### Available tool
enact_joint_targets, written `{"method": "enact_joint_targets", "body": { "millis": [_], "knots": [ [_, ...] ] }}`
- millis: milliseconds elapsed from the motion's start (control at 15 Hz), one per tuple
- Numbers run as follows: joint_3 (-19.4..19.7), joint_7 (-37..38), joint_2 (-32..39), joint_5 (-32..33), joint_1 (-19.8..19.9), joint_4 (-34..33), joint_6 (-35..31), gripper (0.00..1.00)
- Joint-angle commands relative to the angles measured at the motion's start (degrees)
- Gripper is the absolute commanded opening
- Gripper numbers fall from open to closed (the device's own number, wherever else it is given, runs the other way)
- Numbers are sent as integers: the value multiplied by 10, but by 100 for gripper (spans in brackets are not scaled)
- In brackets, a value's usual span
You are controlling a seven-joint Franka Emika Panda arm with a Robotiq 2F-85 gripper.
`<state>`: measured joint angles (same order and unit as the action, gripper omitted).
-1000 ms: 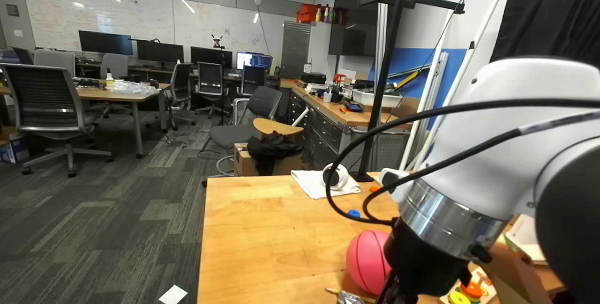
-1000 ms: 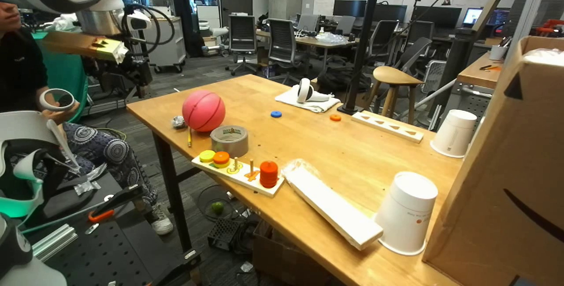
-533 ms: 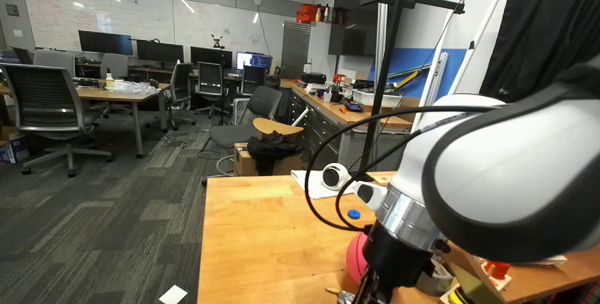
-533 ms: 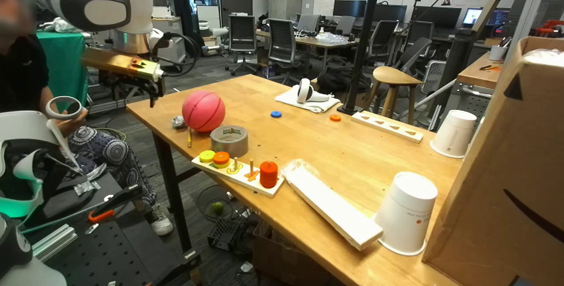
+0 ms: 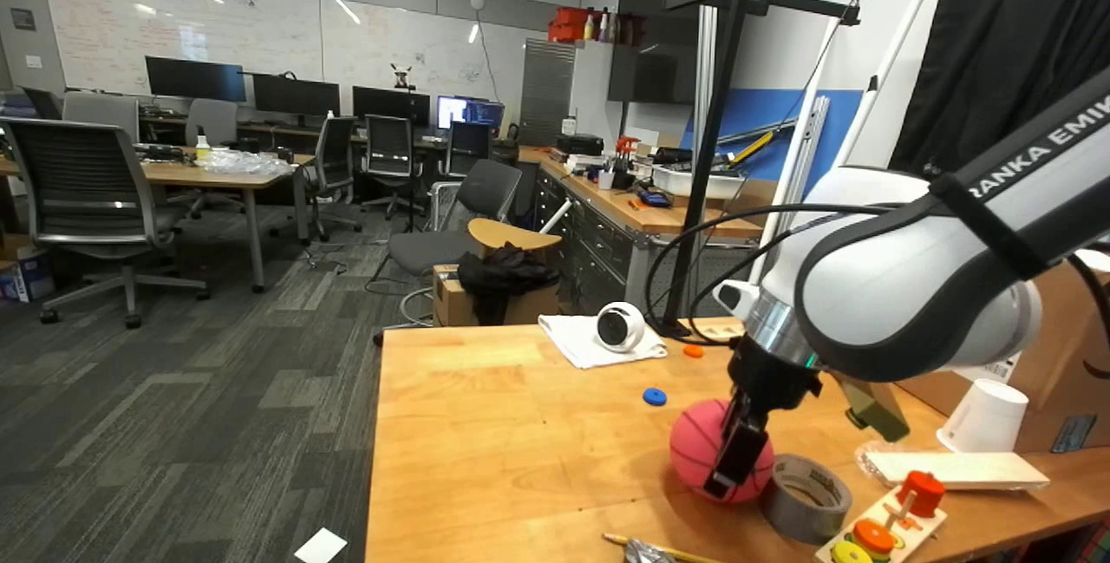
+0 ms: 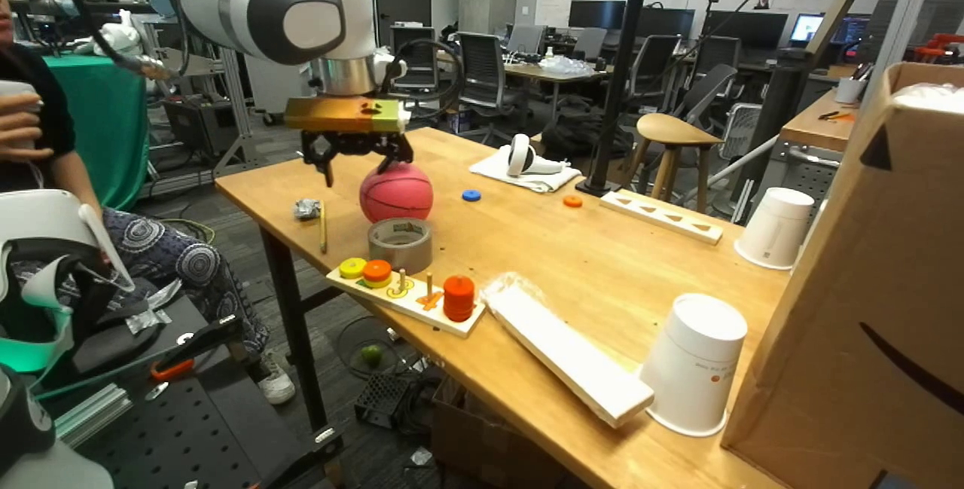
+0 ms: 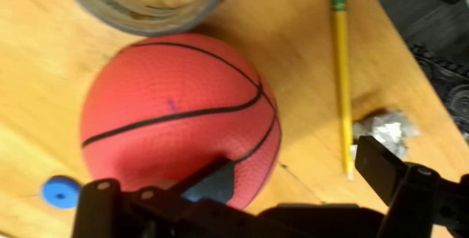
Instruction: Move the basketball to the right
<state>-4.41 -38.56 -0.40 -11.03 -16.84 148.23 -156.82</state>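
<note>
Currently the tool point(image 7: 295, 164) is spread wide, gripping nothing. In the wrist view one finger point(image 7: 212, 186) appears to lean on the basketball point(image 7: 176, 117), a pinkish-red ball resting on the bench point(image 7: 40, 95); its partner stands clear between three and four o'clock. With pressure from one side only, the ball could roll unchecked or slip from under that finger; pushed toward twelve o'clock, it would likely shove the grey tape roll point(image 7: 157, 21), touching or just beside it, unclear which. The wooden bench also carries a pencil point(image 7: 342, 80) and crumpled foil point(image 7: 390, 131) near three o'clock and a blue disc point(image 7: 60, 193) at eight. Beyond, toward ten o'clock in an exterior view, are an office chair point(image 5: 388, 143) and, behind it, a whiteboard point(image 5: 243, 34).
</note>
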Motion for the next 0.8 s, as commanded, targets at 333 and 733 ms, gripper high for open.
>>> {"method": "enact_joint_targets", "body": {
  "millis": [333, 733],
  "knots": [
    [14, 174, -140, 245, 117, 8, 39, 100],
    [1, 235, -190, 274, 131, 41, 53, 100]
  ]
}}
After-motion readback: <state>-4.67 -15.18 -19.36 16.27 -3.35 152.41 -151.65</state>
